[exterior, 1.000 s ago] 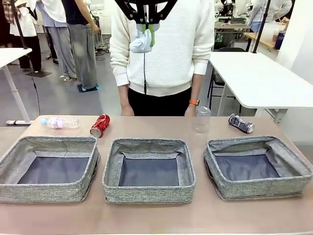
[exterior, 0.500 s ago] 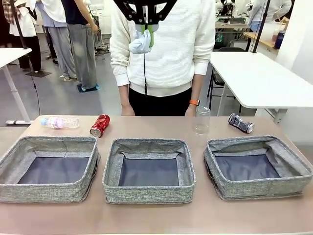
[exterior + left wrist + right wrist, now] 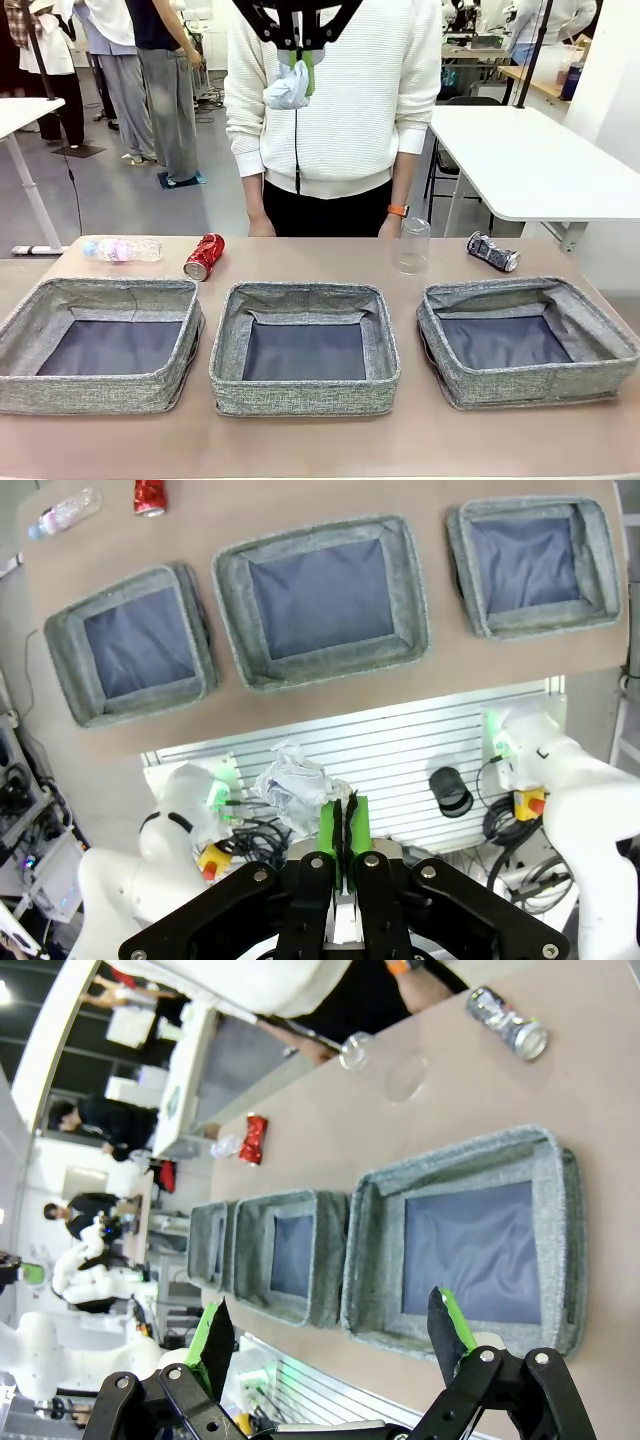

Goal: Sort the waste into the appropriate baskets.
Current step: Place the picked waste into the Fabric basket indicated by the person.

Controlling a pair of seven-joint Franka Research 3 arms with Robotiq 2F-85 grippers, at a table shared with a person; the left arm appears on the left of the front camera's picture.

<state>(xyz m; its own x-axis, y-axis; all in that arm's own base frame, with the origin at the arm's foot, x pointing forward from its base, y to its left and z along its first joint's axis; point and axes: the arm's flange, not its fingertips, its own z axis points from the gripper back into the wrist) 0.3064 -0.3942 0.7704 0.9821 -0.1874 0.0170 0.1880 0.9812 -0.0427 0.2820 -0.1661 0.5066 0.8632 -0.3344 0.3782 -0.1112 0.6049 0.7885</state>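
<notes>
Baskets [image 3: 305, 393] in row, bare inside; red can [image 3: 204, 257] behind.

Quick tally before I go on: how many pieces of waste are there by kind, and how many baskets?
cans: 2, the red can and the dark-silver can
bottle: 1
cup: 1
paper ball: 1, clamped in the left gripper
baskets: 3
total: 8, that is 5 pieces of waste and 3 baskets
</notes>
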